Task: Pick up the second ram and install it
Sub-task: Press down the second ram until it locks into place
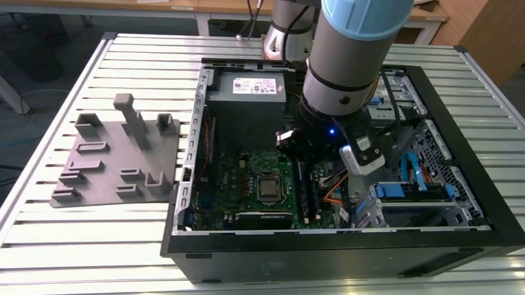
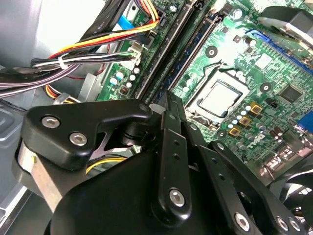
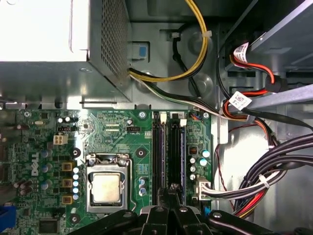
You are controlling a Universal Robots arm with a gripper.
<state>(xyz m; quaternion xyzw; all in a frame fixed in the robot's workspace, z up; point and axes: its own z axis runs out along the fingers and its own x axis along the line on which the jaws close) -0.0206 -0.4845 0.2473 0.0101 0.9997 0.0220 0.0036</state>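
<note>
The second ram point(image 3: 176, 152) is a long dark strip standing in the motherboard slot farther from the processor, beside another dark strip point(image 3: 157, 156) in the neighbouring slot. In the second wrist view the second ram point(image 2: 190, 54) runs away from my fingertips. My gripper point(image 3: 171, 190) is down inside the open computer case, its black fingers point(image 2: 172, 127) drawn together just above the strip's end. In the exterior view the gripper point(image 1: 299, 161) hangs over the slots, with the second ram point(image 1: 313, 196) showing just below it.
The processor socket point(image 3: 107, 188) lies close beside the slots. Bundled cables point(image 3: 274, 181) and a drive cage point(image 1: 410, 190) crowd the other side, and the power supply point(image 1: 246, 92) sits at the case's far end. A grey slotted tray point(image 1: 115, 153) rests on the slatted table point(image 1: 82, 246).
</note>
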